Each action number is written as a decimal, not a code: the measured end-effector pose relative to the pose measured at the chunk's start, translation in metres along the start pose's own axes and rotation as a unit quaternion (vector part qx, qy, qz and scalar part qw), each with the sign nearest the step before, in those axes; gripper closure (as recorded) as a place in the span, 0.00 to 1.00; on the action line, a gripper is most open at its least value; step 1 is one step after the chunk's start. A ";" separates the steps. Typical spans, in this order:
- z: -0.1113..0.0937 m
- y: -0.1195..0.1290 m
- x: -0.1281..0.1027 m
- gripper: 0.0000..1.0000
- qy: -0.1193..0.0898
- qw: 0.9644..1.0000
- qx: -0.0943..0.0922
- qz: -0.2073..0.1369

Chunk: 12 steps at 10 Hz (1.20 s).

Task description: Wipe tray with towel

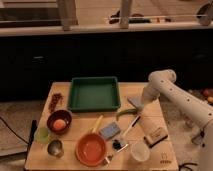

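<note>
Sharply bent, the arm (163,81) points its gripper (140,101) down at the towel (133,103) beside the tray (94,94); grip unclear.

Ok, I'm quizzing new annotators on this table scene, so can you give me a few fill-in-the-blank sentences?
1. The tray is coloured ____.
2. The gripper is at the towel, to the ____ of the tray in the camera view.
3. The blue sponge lies next to the round ____ bowl.
Missing words: green; right; orange.
</note>
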 end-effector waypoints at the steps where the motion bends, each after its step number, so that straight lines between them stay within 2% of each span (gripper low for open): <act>1: 0.001 0.000 0.001 0.20 0.001 1.000 -0.004 -0.006; 6: 0.015 -0.006 -0.003 0.20 0.002 1.000 -0.019 -0.024; 10: 0.038 -0.010 -0.002 0.21 0.000 0.999 -0.025 -0.024; 12: 0.046 -0.011 0.000 0.34 -0.005 0.999 -0.032 -0.017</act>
